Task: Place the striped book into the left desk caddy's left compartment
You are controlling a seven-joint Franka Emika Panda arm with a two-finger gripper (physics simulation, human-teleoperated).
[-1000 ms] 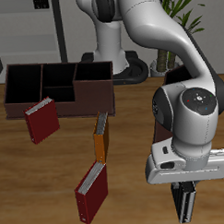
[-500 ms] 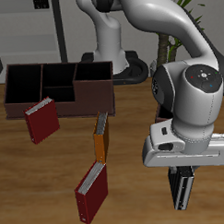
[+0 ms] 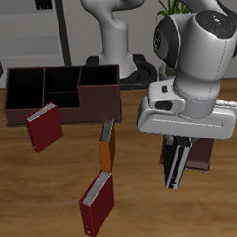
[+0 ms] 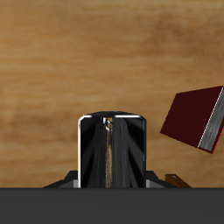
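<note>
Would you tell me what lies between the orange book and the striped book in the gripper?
Nothing: the exterior view shows only bare table between the orange book and the striped book.

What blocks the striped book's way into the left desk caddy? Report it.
Nothing visible does. The gripper holds the striped book some way from the left desk caddy. The arm leaves the left compartment in plain view.
</note>
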